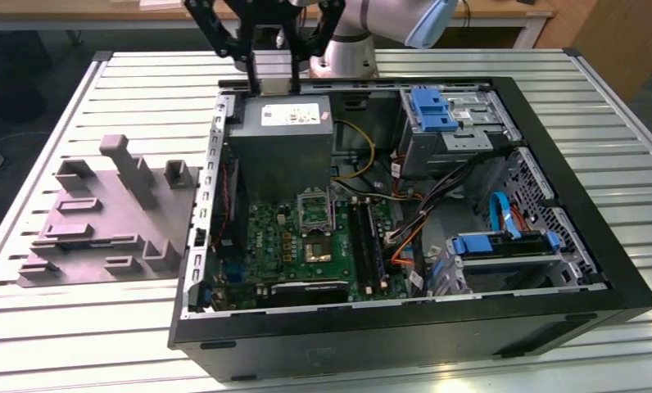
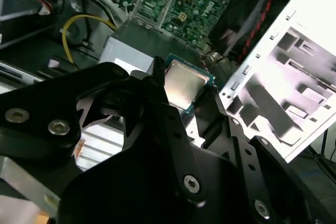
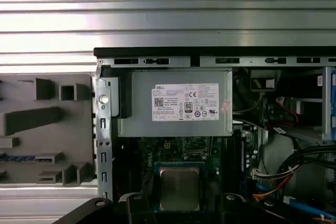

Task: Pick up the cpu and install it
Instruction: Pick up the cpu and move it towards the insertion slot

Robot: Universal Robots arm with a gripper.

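Up above the power supply of the open computer case, the gripper hangs with its fingers clamped on two edges of the cpu.

Arm up high, end effector vert. downward, tight on cpu.

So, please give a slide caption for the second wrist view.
The claw grips the cpu by its edges above the power supply, with the motherboard beyond.

table: pale slatted metal, glare on slats; desk: wooden, behind; floor: dark
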